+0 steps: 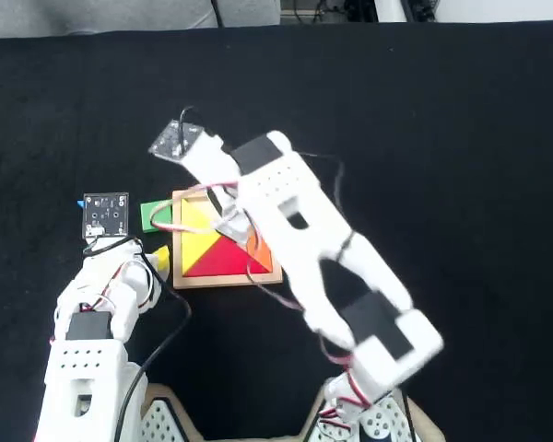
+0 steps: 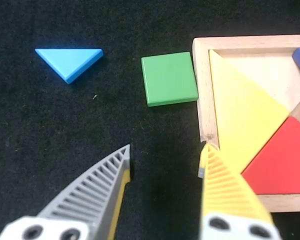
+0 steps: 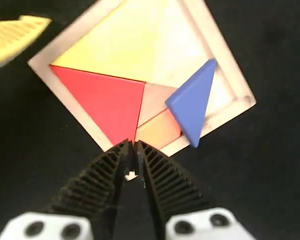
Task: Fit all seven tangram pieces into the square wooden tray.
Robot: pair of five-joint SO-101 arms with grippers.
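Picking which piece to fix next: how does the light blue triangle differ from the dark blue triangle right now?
Place: the light blue triangle lies outside the wooden tray, past the green square; the dark blue triangle is in the tray.
Pose: the light blue one lies flat; the dark blue one has a corner over the tray's rim, unseated.
Both are triangles, not yet fitted.

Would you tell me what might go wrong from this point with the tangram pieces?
1. The dark blue triangle lies askew with one tip over the tray's rim; a push may jam it or slide it out.
2. The green square sits close by the tray's wall, so the open left pincer may bump the tray.
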